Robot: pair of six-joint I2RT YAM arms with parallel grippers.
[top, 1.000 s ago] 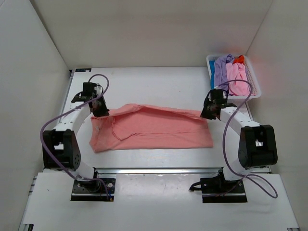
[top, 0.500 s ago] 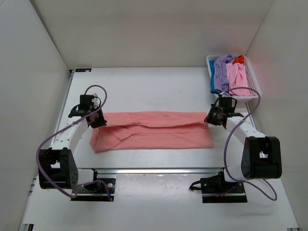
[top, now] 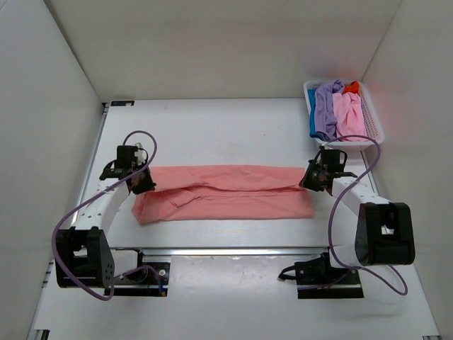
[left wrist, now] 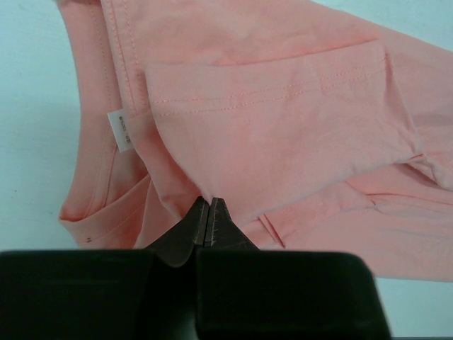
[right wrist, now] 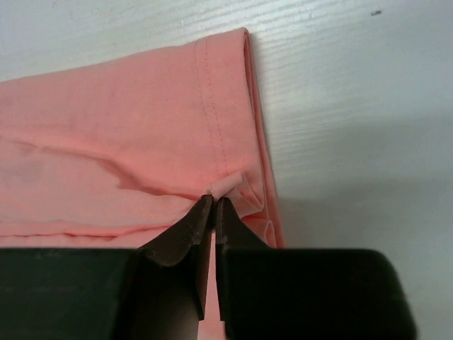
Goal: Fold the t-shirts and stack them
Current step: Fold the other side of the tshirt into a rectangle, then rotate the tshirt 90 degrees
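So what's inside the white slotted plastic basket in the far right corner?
Crumpled fabric: a lavender shirt, a light pink shirt, a blue sliver, an orange-red scrap. The basket floor and anything beneath them are covered.

You have five t-shirts: one salmon-pink t-shirt (top: 233, 193) on the worktop, plus a lavender one (top: 325, 103), a light pink one (top: 348, 115), a blue one (top: 312, 117) and an orange-red one (top: 352, 87) in the single basket (top: 307, 88) at the far right corner.

neck tag (left wrist: 122, 132): print too small to read
salmon shirt (left wrist: 283, 127): cut off at left wrist view's top and right edges
blue shirt (top: 312, 117): mostly hidden under lavender shirt (top: 326, 103)
orange-red shirt (top: 352, 87): only a scrap shows
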